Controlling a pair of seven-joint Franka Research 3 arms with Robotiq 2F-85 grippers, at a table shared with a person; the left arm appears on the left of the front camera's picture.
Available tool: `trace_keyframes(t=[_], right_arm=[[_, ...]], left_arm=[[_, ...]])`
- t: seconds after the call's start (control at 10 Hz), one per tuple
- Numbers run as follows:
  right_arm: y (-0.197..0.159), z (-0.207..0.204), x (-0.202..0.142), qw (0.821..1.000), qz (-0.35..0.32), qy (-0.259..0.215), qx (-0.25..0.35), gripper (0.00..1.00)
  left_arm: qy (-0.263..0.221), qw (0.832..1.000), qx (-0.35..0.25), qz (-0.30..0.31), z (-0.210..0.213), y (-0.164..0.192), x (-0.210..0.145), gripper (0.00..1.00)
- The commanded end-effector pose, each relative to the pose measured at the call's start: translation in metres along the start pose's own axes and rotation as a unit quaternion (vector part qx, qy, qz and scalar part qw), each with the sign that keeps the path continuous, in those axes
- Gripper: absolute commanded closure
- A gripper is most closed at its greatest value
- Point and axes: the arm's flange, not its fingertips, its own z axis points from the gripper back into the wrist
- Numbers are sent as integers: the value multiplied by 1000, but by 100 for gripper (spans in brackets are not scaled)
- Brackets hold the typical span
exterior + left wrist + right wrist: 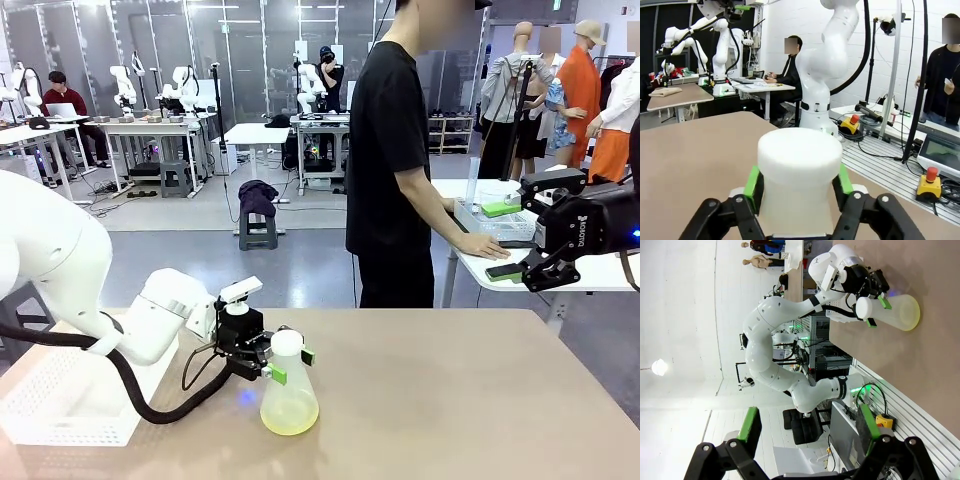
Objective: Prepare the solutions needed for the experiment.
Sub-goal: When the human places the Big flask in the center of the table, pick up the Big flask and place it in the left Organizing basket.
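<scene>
The left pincer [287,364] has its green pads on either side of the neck of the conical flask [289,390], which stands on the counter [470,400] with a little pale yellow solution [289,417] in its base; the grasp looks near complete, so a steady, upright lift seems next. Well away from the flask, the right pincer [545,215] hangs spread and empty, "ROBOTIQ" legible on its side.

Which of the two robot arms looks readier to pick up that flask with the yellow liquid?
The left: its left gripper has green pads on both sides of the flask neck. The right gripper hangs open, far off, above the table.
</scene>
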Motion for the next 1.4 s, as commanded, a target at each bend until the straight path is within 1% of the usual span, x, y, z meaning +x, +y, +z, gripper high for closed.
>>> trace_keyframes(t=[0.0, 0.1, 0.2, 0.3, 0.4, 0.5, 0.6, 0.7, 0.8, 0.9, 1.2, 1.3], right_arm=[[1, 0, 0, 1000, 5, 1, 4, 4], [1, 0, 0, 1000, 5, 1, 4, 4], [1, 0, 0, 1000, 5, 1, 4, 4], [1, 0, 0, 1000, 5, 1, 4, 4], [1, 0, 0, 1000, 5, 1, 4, 4], [1, 0, 0, 1000, 5, 1, 4, 4], [1, 0, 0, 1000, 5, 1, 4, 4], [1, 0, 0, 1000, 5, 1, 4, 4], [1, 0, 0, 1000, 5, 1, 4, 4], [1, 0, 0, 1000, 5, 1, 4, 4], [1, 0, 0, 1000, 5, 1, 4, 4], [1, 0, 0, 1000, 5, 1, 4, 4]], left_arm=[[-10, 1000, -8, 10, -2, 9, 0, 46], [-9, 1000, -8, 10, -2, 9, 0, 76], [-7, 1000, -13, 10, -2, 9, 0, 62], [-1, 1000, -19, 11, -3, 10, 0, 92], [-3, 1000, -21, 12, -3, 11, -1, 78], [-3, 1000, -17, 11, -4, 11, 0, 100], [-2, 1000, -18, 9, -5, 11, 3, 95], [1, 1000, -16, 6, -6, 11, 11, 100], [12, 1000, -15, -2, -6, 11, 29, 97], [7, 1000, -18, -8, -5, 10, 48, 97], [13, 1000, -11, -17, -1, 6, 94, 97], [5, 1000, -6, 2, 2, 5, 109, 97]])
